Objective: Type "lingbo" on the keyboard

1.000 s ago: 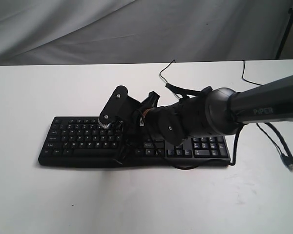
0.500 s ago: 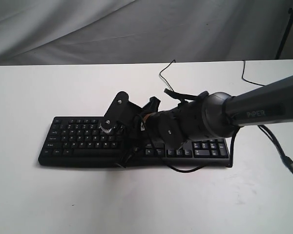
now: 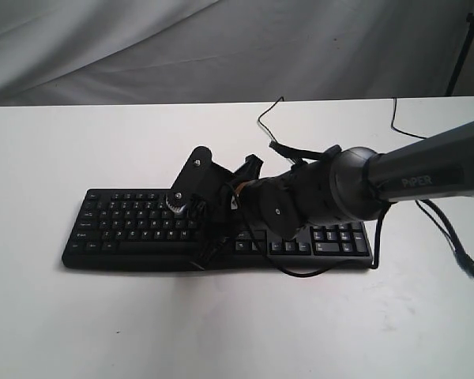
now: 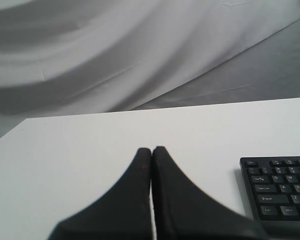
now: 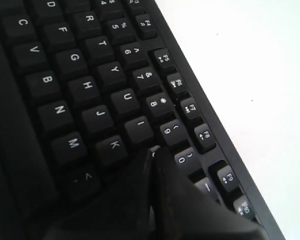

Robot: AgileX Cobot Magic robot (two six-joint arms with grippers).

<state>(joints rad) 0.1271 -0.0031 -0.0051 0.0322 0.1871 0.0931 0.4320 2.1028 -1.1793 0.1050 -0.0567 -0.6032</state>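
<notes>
The black keyboard (image 3: 126, 225) lies across the middle of the white table, its white legends facing the near edge. My right arm (image 3: 332, 193) reaches in from the right, low over the keyboard's middle, and hides the keys there. In the right wrist view my right gripper (image 5: 152, 151) is shut, its tips down at the key just past I (image 5: 139, 129) and K (image 5: 112, 146), beside the 0 key (image 5: 184, 159). My left gripper (image 4: 151, 150) is shut and empty over bare table. The keyboard's corner (image 4: 280, 190) shows to one side of it. The exterior view does not show the left arm.
The keyboard's thin black cable (image 3: 270, 118) runs off the back of the table (image 3: 221, 324). A second cable (image 3: 400, 122) trails at the back right. Grey cloth (image 3: 142, 47) hangs behind. A dark stand leg (image 3: 461, 47) stands at the top right.
My right arm has shifted slightly to the right and dipped a little toward the keys. The keyboard has stayed where it was.
</notes>
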